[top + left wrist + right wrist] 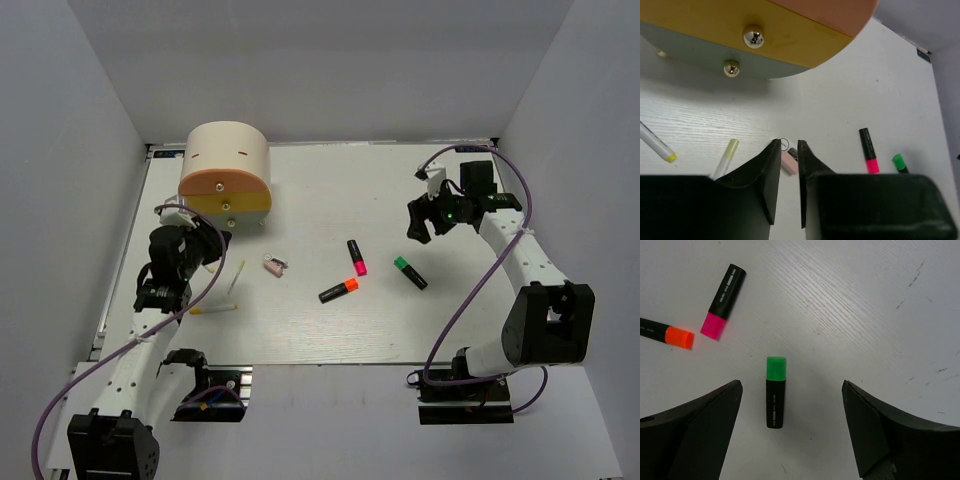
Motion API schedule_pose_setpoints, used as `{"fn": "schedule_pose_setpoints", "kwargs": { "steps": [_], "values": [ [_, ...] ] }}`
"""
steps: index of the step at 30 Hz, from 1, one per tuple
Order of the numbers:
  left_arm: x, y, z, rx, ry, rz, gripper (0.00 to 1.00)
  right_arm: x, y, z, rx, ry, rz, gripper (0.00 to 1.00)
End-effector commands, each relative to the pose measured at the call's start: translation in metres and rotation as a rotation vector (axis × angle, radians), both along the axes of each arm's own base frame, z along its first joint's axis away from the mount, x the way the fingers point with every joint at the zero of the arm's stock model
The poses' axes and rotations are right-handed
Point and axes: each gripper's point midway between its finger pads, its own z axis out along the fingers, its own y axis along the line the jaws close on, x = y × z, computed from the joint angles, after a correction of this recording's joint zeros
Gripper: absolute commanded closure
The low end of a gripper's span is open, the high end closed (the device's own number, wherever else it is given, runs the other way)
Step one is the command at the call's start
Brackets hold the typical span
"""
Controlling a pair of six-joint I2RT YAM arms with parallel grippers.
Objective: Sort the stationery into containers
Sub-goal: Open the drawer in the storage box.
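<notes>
The cream drum organiser (226, 160) with its orange and yellow front stands at the back left; it fills the top of the left wrist view (790, 42). My left gripper (212, 233) hovers just in front of it, jaws a narrow gap apart (788, 143) and empty. The pink-and-white clip (275, 266) lies beyond its tips (789, 162). Two pale-yellow sticks (236, 280) (214, 310) lie near it. The pink (357, 257), orange (339, 290) and green (410, 272) markers lie mid-table. My right gripper (424, 216) is wide open (791, 385) above the green marker (775, 392).
Three small metal knobs (754, 37) (731, 68) stick out of the organiser's front. Grey walls enclose the white table (470, 320) on three sides. The pink (723, 300) and orange (667, 333) markers lie left of the right gripper's fingers.
</notes>
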Motion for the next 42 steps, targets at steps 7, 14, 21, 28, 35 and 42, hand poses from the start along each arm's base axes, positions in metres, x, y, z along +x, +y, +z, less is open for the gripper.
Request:
{"fn": "schedule_pose_setpoints", "kwargs": {
  "steps": [7, 14, 21, 28, 35, 42],
  "values": [
    [0.021, 0.019, 0.023, -0.221, -0.03, 0.238, 0.25, -0.023, 0.022, 0.008, 0.115, -0.013, 0.114, 0.58],
    [0.043, 0.015, 0.028, -0.484, 0.031, 0.286, 0.27, -0.025, 0.031, 0.008, 0.167, -0.005, 0.145, 0.42],
    [0.067, 0.026, 0.06, -0.568, -0.115, 0.299, 0.36, -0.025, 0.034, 0.007, 0.184, -0.021, 0.171, 0.43],
    [0.077, 0.024, 0.075, -0.634, -0.215, 0.253, 0.46, -0.034, 0.044, 0.005, 0.228, -0.014, 0.234, 0.51],
    [0.087, 0.02, 0.073, -0.701, -0.273, 0.204, 0.44, -0.037, 0.047, 0.003, 0.247, -0.011, 0.271, 0.58],
    [0.097, 0.019, 0.067, -0.71, -0.27, 0.195, 0.41, -0.036, 0.047, 0.003, 0.249, -0.014, 0.277, 0.58]
  ]
}}
